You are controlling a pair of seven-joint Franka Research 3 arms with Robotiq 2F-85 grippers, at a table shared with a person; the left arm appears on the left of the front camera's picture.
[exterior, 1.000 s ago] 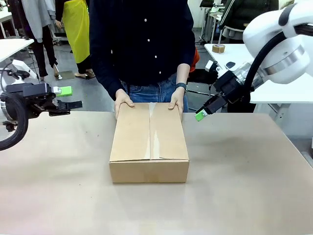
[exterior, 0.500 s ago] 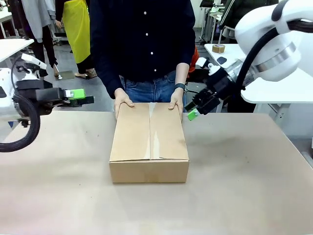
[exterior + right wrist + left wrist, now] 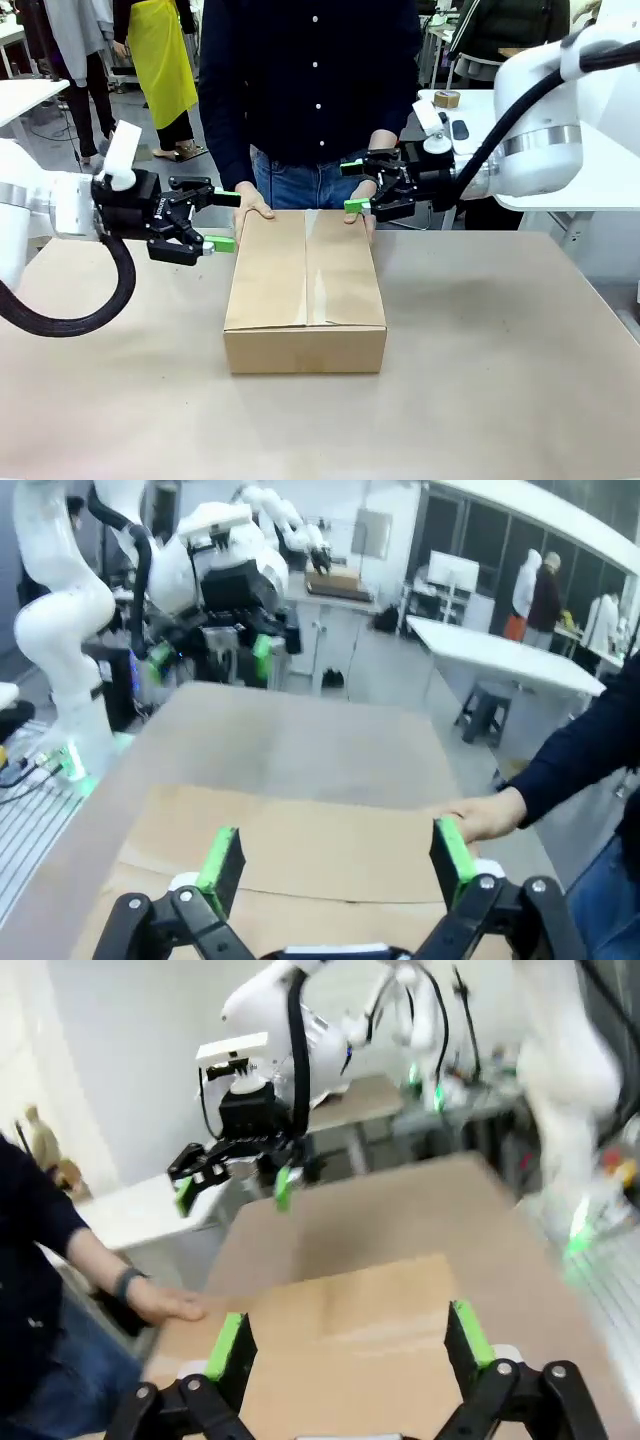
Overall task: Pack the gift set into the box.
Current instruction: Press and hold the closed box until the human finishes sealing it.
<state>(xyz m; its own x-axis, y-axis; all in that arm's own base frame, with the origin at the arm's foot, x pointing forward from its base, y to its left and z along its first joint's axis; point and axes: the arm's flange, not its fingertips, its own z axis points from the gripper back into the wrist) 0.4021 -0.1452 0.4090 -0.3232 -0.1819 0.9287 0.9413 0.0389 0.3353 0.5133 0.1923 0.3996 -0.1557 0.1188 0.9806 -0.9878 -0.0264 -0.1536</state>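
The box is a shallow brown corrugated carton, closed, its top flaps meeting along a lengthwise seam under a pale tape strip. It lies flat mid-tabletop, one short end facing the robot.

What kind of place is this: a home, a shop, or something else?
Probably a robotics lab or workshop. The open left gripper and right gripper flank a closed cardboard box that a person holds on a wide table, and white work tables stand in the room behind.
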